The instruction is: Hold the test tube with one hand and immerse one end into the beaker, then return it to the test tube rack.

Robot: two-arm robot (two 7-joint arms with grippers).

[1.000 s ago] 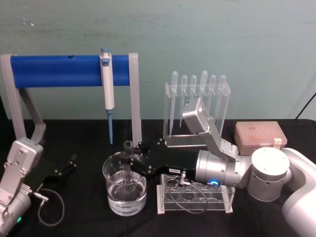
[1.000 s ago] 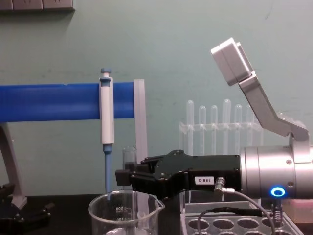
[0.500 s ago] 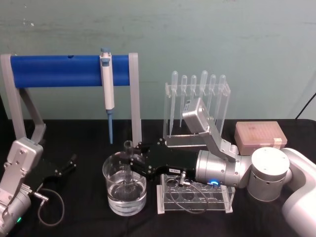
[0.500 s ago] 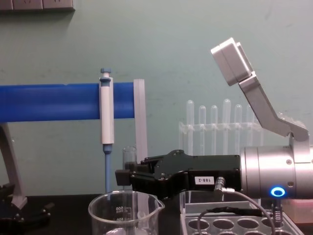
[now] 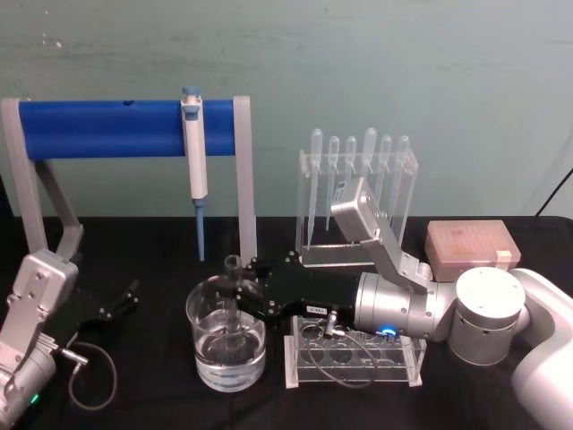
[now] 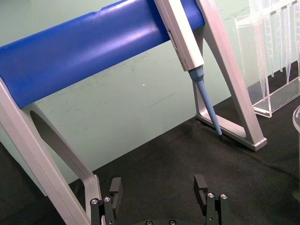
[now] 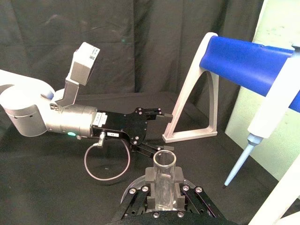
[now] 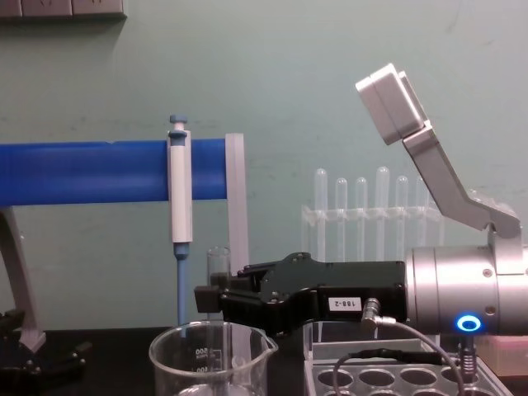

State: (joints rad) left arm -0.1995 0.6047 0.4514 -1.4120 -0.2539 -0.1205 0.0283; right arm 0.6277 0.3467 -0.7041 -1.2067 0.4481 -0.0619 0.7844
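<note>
The clear test tube (image 5: 233, 288) stands upright with my right gripper (image 5: 242, 292) shut on it. Its lower end dips into the water of the wide glass beaker (image 5: 226, 358); its open rim (image 8: 218, 254) sticks up above the black fingers. From the chest, the right gripper (image 8: 211, 299) hangs just over the beaker (image 8: 211, 356). The right wrist view looks down the test tube (image 7: 164, 180) held between the two pads. My left gripper (image 5: 121, 300) is held open above the table left of the beaker, its fingers (image 6: 200, 185) spread with nothing between them.
A blue-bar stand (image 5: 125, 128) carries a blue-and-white pipettor (image 5: 194, 166) behind the beaker. A clear rack of thin pipettes (image 5: 358, 193) stands at the back, a clear tube rack (image 5: 354, 358) sits under the right wrist, and a pink tip box (image 5: 471, 244) lies right.
</note>
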